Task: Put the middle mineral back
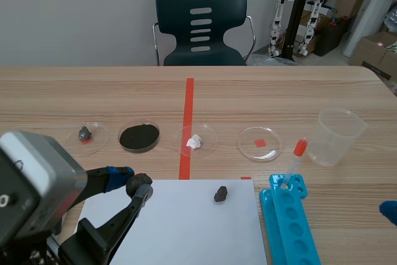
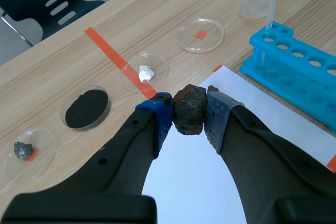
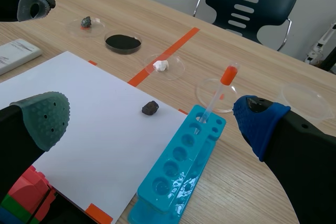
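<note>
Right now I am gripping the rough dark brown mineral lump with the left claw clamped on it, by the far left corner of the white paper sheet. The right claw is sitting apart, idle. I am judging that the next move is carrying it to the empty clear dish, then releasing gently

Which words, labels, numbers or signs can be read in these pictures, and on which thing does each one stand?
No text can be read in any view.
Cardboard box behind the table: a red patch, too small and blurred to read.
White paper and blue rack: no writing shows.
</note>
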`<state>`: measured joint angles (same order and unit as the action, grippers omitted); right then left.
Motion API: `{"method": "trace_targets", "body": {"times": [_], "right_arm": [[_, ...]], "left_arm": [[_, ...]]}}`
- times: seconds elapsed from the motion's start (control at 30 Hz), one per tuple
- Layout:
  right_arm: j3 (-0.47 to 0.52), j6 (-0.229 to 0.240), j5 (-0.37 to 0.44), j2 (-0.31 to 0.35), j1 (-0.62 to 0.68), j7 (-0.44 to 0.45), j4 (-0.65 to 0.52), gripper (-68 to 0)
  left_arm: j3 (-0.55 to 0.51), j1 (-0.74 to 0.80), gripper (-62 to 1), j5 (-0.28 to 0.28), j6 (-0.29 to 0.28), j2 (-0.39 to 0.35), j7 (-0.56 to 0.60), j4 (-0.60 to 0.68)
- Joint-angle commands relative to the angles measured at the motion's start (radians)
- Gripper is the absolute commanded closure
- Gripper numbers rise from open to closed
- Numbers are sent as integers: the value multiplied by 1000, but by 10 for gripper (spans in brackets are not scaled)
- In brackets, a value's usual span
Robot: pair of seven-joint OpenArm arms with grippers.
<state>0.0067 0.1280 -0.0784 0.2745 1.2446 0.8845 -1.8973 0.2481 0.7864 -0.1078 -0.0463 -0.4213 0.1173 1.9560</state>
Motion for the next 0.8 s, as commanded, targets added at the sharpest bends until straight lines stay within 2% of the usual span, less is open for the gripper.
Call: {"method": "trace_targets", "body": {"times": [0.0,0.77], "right_arm": [[5,0,11,0,2,15,-21,-679],[5,0,10,0,2,15,-21,-679]], "left_arm": [[-3,-3,-86,6,2,2,21,8],[-3,-3,-86,6,2,6,4,8]]}}
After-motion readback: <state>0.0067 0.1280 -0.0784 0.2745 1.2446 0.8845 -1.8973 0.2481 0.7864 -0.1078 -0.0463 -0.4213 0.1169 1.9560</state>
